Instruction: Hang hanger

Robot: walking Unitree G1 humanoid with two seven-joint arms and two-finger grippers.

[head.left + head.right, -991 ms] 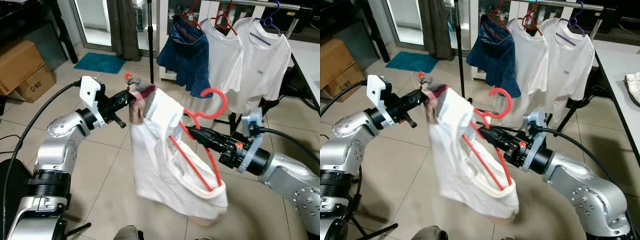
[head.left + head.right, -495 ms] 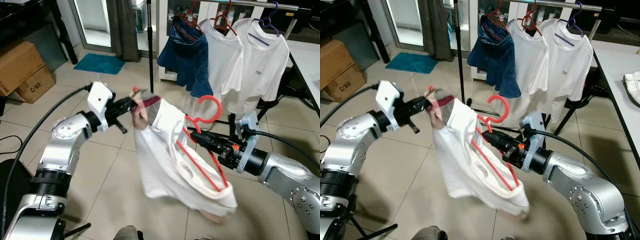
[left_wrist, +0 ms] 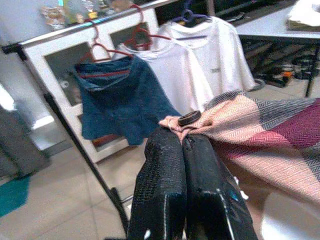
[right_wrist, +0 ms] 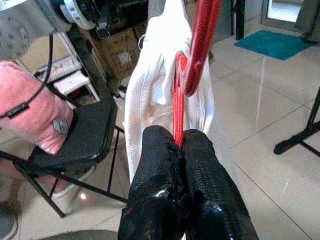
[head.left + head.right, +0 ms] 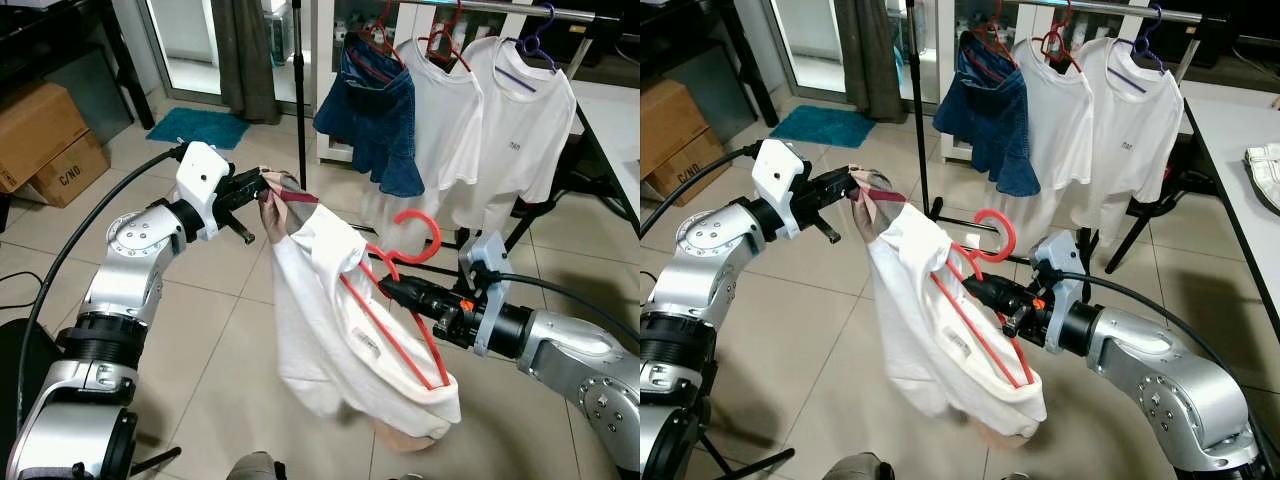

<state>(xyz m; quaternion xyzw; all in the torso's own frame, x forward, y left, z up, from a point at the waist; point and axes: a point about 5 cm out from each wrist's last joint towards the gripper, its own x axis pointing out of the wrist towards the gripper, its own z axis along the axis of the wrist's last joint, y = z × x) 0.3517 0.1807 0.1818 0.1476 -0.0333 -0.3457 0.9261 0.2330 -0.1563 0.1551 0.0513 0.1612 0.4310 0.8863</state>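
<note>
The red hanger (image 5: 400,290), threaded in the white garment (image 5: 340,340), had dropped slightly, well below the rail (image 5: 500,8). The right gripper (image 5: 388,287) clamped it; the left gripper (image 5: 262,190) pinched the pink fabric (image 3: 235,125). Hanging remained undone.

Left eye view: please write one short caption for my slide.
Left gripper pinches a white garment's pink patterned edge while right gripper holds its red hanger.
</note>
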